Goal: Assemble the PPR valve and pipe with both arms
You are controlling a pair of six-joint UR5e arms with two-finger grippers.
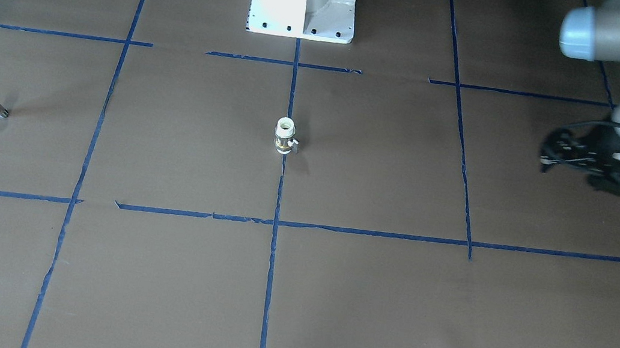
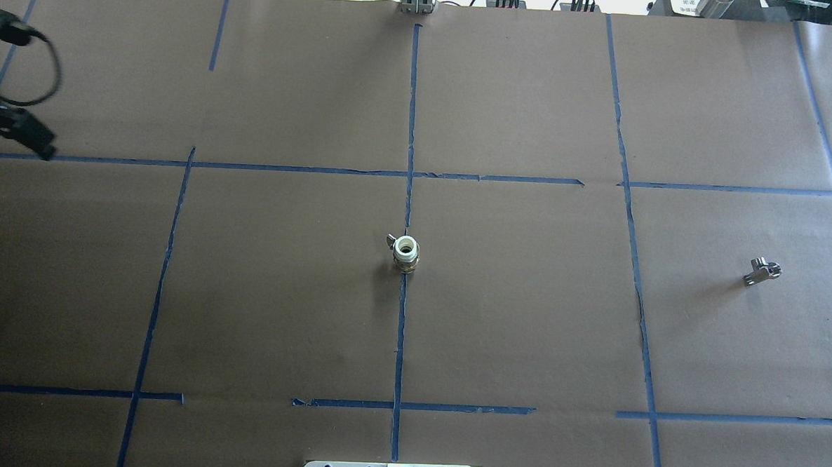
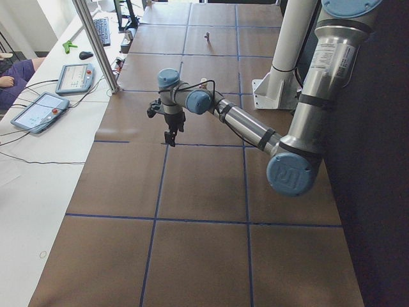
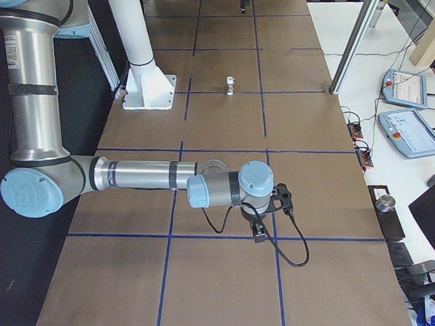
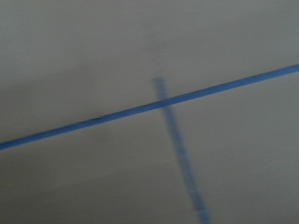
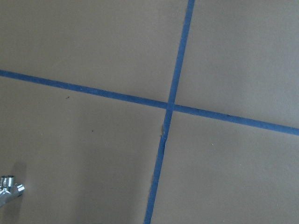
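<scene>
Brown-paper table (image 2: 524,322) w/ blue tape (image 2: 401,331) grid: left gripper (image 1: 549,154) & right gripper (image 4: 259,230) finger gap = can't tell, both well away from parts; PPR valve (image 2: 405,250) upright at centre, prob heavyish, grab white collar; pipe (image 2: 762,271) far right, slick chrome, tiny.

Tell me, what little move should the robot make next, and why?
Probably move the right hand down toward the pipe. The valve stands upright, alone, at the middle of the table, while the left hand hangs far out near the table's edge. The pipe lies well apart on the robot's right side, so nothing can be joined until each part is picked up.
</scene>
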